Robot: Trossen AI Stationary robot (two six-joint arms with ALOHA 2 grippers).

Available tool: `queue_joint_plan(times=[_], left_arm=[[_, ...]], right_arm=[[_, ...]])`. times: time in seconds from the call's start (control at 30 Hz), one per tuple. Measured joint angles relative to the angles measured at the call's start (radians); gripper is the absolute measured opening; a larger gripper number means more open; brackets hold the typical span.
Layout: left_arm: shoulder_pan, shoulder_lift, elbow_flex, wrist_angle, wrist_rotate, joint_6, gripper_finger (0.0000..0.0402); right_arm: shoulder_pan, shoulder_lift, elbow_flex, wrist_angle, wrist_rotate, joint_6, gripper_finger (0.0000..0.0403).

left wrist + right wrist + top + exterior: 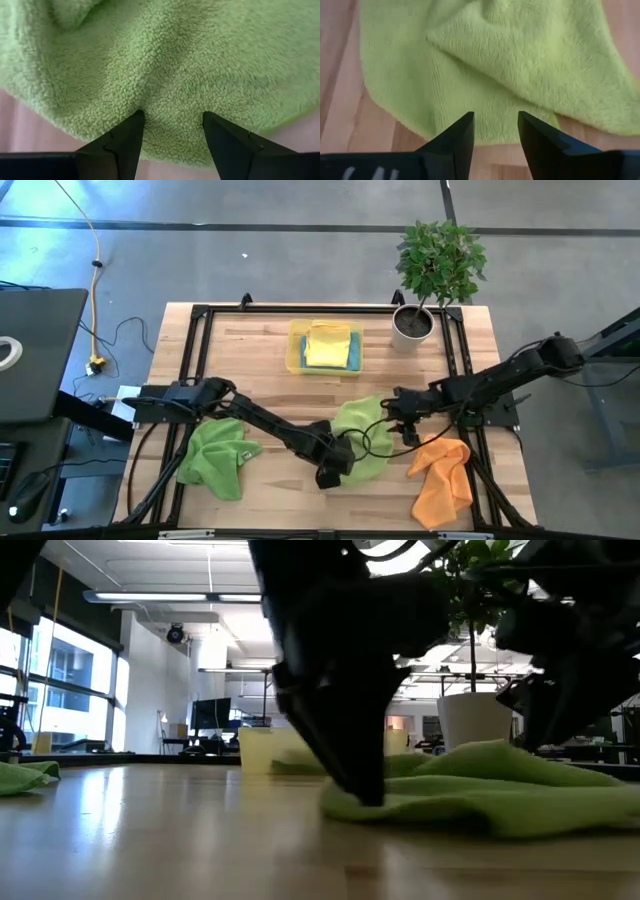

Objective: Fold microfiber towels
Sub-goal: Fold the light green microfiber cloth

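A crumpled green towel [362, 435] lies at the table's middle front. My left gripper [328, 472] is open with its fingers down on the towel's near left edge; it also shows in the low view [365, 790]. My right gripper [405, 430] is open over the towel's right edge [445, 125]. A second green towel [215, 458] lies bunched at the front left. An orange towel [445, 478] lies at the front right. A yellow towel [328, 345] lies on a blue one [355, 355] in the yellow tray [294, 350]. My left gripper has its two open fingertips [135, 122] set down on the green towel close to its edge [172, 137], coming from above and pointing down. The pile shows no dent around the tips. The towel lies on the table. Whether my right gripper touches the towel, I cannot tell.
A potted plant [425, 280] stands at the table's far right corner. The yellow tray sits at the far middle. Black frame rails [190, 350] run along the table's edges. Bare wood [250, 380] lies between the tray and the towels.
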Motion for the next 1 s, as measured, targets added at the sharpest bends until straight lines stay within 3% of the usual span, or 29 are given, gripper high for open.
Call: queue_joint_plan(times=[0.57, 0.8, 1.0], left_arm=[[0.017, -0.016, -0.004, -0.354, -0.174, 0.228, 0.0197], [0.057, -0.016, -0.004, -0.454, -0.255, 0.274, 0.0197], [0.109, -0.016, -0.003, -0.492, -0.265, 0.349, 0.0197]], right_arm=[[-0.001, 0.284, 0.004, 0.275, 0.102, 0.285, 0.0139], [0.034, 0.274, 0.002, 0.301, -0.041, 0.607, 0.0139], [0.099, 0.242, 0.001, 0.380, -0.150, 0.916, 0.0139]])
